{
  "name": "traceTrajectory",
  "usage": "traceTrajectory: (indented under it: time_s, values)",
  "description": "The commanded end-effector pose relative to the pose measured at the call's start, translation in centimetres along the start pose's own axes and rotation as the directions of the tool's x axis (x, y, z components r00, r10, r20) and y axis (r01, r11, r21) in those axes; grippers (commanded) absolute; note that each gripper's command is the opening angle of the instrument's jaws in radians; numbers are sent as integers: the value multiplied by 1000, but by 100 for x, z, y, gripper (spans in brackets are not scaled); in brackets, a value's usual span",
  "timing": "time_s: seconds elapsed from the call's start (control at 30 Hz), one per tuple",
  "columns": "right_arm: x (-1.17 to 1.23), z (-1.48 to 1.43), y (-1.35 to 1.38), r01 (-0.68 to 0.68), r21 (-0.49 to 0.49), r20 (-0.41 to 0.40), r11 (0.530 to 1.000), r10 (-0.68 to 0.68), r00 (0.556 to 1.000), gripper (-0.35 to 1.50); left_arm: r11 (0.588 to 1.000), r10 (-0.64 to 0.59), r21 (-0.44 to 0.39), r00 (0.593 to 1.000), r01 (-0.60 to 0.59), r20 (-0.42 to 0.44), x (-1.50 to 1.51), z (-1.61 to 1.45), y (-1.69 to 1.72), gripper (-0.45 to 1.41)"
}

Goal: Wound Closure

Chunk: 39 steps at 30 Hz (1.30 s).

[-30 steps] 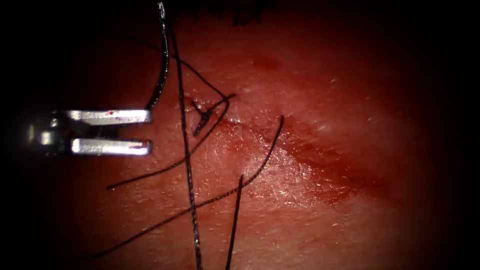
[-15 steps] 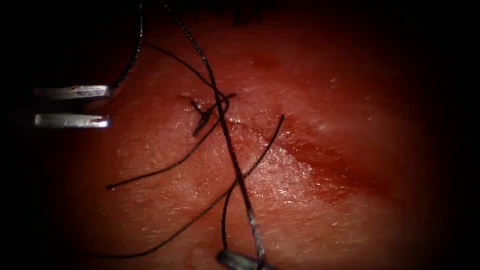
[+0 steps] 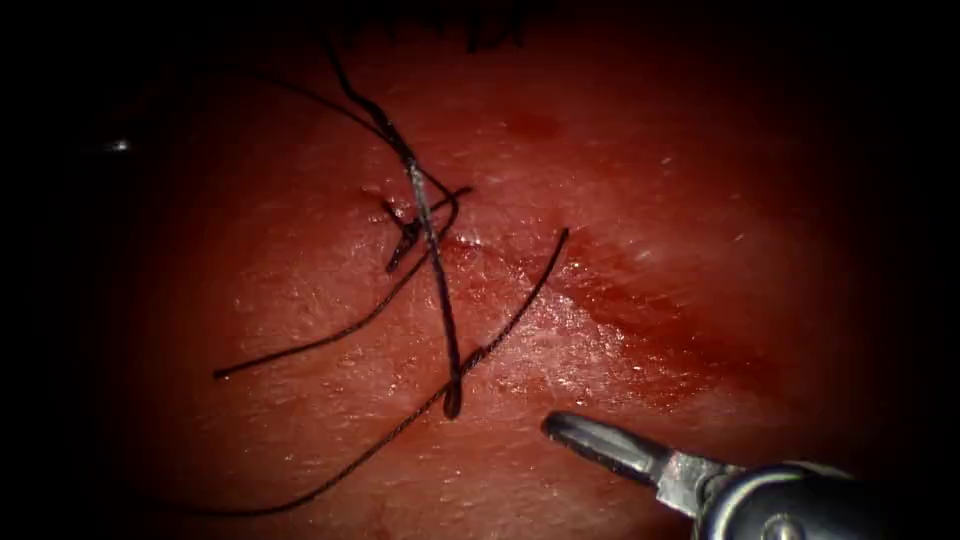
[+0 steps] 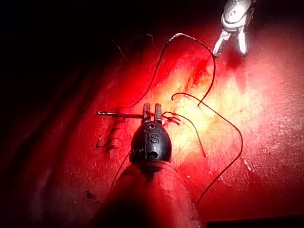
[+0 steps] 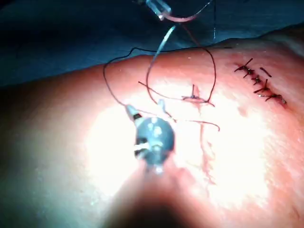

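Two tools, one needle, one thread, listed left to right.

1. Left tool [image 4: 152, 111]: jaws closed across the needle [image 4: 118, 114]. It sits well left of the cut, lifted off the tissue [image 3: 300, 420] as far as I can judge, and not driven into it. The grip is near one end of the length I can see. I cannot tell whether that end is the tip or the tail.

2. Thread [image 3: 440, 300]: several strands. One runs from the dark upper left down across the stitch [image 3: 405, 232] and ends in a small loop lying on the tissue. Others sweep towards the lower left. Nothing grips these strands on the tissue.

3. Cut [image 3: 620, 310]: runs from the stitch down to the right, with red fluid [image 3: 690, 360] along it.

4. Right tool [image 3: 575, 432]: just below the cut and near the loop. The left wrist view shows its jaws parted, and they hold nothing.

Handling, my judgement: the work here is managing slack thread at the stitch. I would take one strand only, well clear of the crossing, and keep tension in line with the stitch so it does not lift.

Room: there is bare tissue to the right of the cut. The lower left is crossed by strands. The far left falls dark, so I would move slowly there.
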Motion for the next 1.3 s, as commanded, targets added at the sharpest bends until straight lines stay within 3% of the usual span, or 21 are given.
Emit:
traceTrajectory:
  time_s: [0.03,0.1,0.33,0.53,0.7,0.73,0.77,0.8,0.83,0.97,1.3]
  values:
    - [-18,18,4,5,-3,18,1000,-5,1000,135,1000,2,-5,1000,-2,-3,-3,9,2,-45]
    - [-32,35,11,16,-30,58,999,-14,998,135,1000,2,-9,1000,-2,-6,-3,12,4,-45]
    - [-65,74,29,32,-106,86,994,-23,996,135,1000,2,-8,1000,-2,-6,-4,12,5,-45]
    - [-71,92,41,-1,-182,76,983,15,997,125,1000,-3,-9,1000,3,-7,-4,12,6,-45]
    - [-106,95,46,13,-223,141,975,18,990,103,1000,-3,-11,1000,3,-9,-4,12,6,-45]
    - [-110,92,47,10,-235,150,972,26,988,96,1000,-3,-11,1000,3,-9,-4,12,7,-45]
    - [-115,85,47,-3,-226,155,974,39,987,61,1000,-3,-11,1000,3,-9,-4,12,7,-45]
    - [-116,80,45,-5,-206,170,979,41,985,2,1000,-3,-11,1000,2,-9,-4,12,7,-45]
    - [-116,76,43,-8,-191,175,982,42,984,-35,1000,-2,-11,1000,2,-9,-4,12,7,-45]
    - [-102,63,33,-58,-188,163,980,90,983,-35,1000,-2,-14,1000,2,-10,-5,12,7,-45]
    - [-29,36,-19,-107,-149,102,983,123,987,-35,1000,-5,-12,1000,5,-10,-7,14,8,-45]
